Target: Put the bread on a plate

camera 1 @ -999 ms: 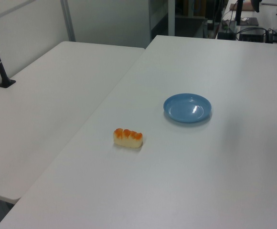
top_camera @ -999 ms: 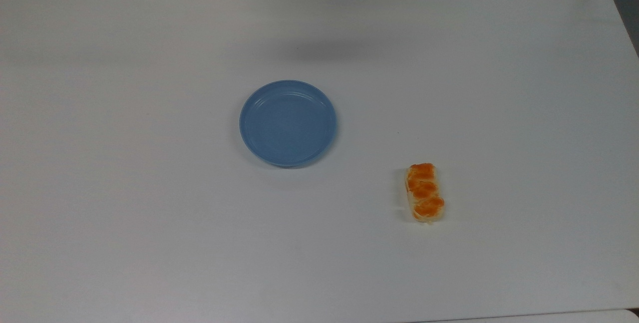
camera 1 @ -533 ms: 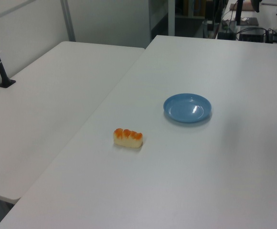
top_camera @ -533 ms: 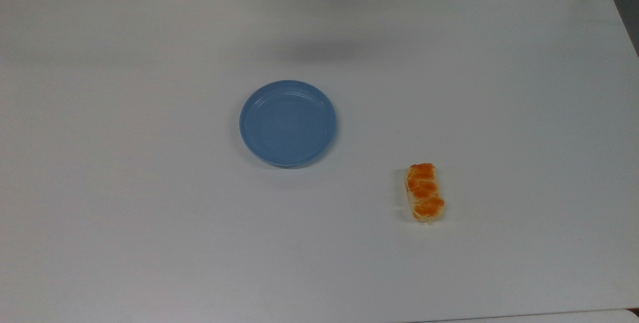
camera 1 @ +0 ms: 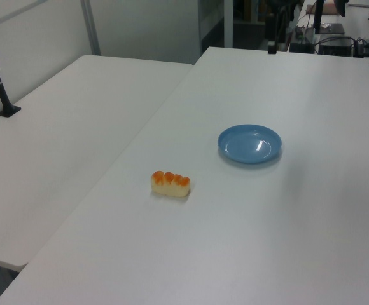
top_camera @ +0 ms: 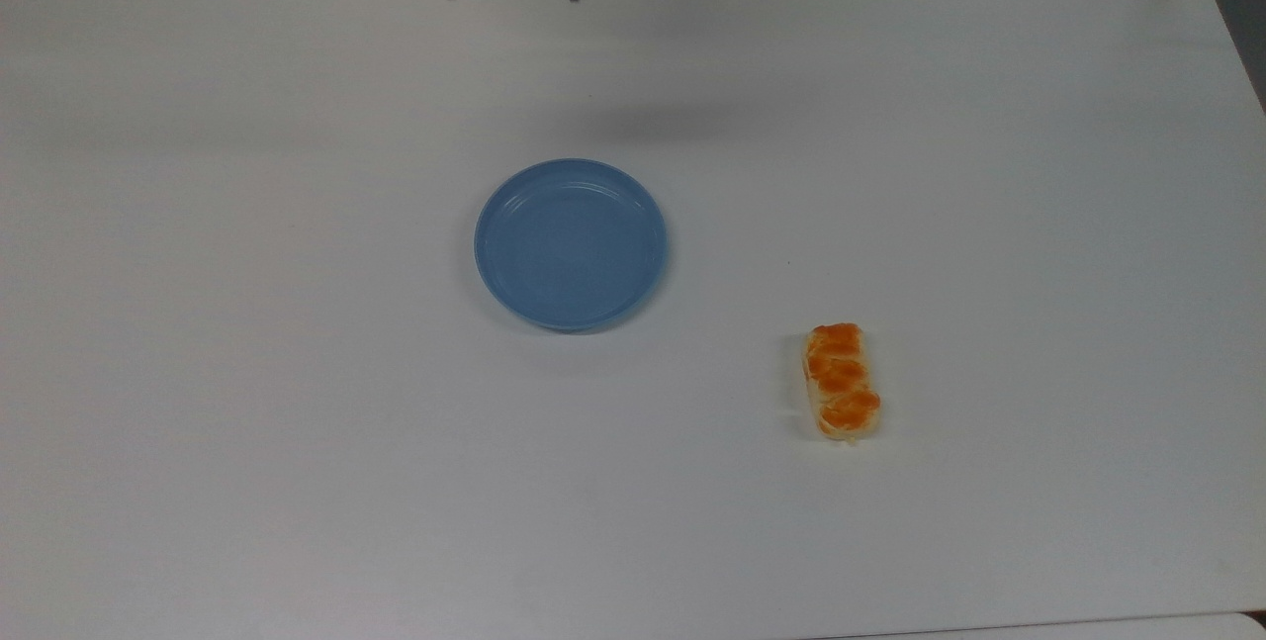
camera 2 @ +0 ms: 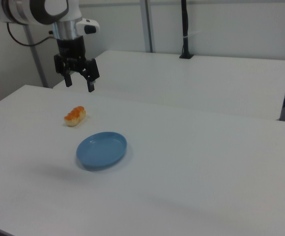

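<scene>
Bread [camera 1: 170, 183] beside plate [camera 1: 249, 143] (apart).

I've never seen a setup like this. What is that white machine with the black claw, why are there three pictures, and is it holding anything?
The machine is a robot arm; its black claw is a two-finger gripper. The three pictures are one moment seen by three cameras: the top view looks down on the table, the left view and right view look across it from the sides. On the white table lie a round light-blue plate and, apart from it, a small orange-topped bread roll. The gripper hangs in the air with its fingers spread open and holds nothing. The bread is not yet on the plate.
</scene>
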Action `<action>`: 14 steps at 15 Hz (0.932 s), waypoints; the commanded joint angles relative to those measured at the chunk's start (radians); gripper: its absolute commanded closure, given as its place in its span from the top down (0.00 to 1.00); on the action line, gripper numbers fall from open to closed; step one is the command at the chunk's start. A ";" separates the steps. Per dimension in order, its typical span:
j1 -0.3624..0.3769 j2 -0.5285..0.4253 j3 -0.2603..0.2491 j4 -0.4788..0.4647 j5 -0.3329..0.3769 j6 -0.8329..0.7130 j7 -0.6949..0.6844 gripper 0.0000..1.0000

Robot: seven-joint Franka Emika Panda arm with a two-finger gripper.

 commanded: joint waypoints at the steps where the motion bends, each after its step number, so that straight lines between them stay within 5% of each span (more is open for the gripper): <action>1: 0.063 0.041 -0.007 -0.012 0.032 0.106 0.061 1.00; 5: 0.108 0.090 0.009 -0.012 0.047 0.169 0.077 1.00; 9: 0.066 0.131 0.158 -0.007 0.035 0.218 0.111 1.00; 14: 0.154 0.190 0.154 -0.001 -0.004 0.276 0.158 1.00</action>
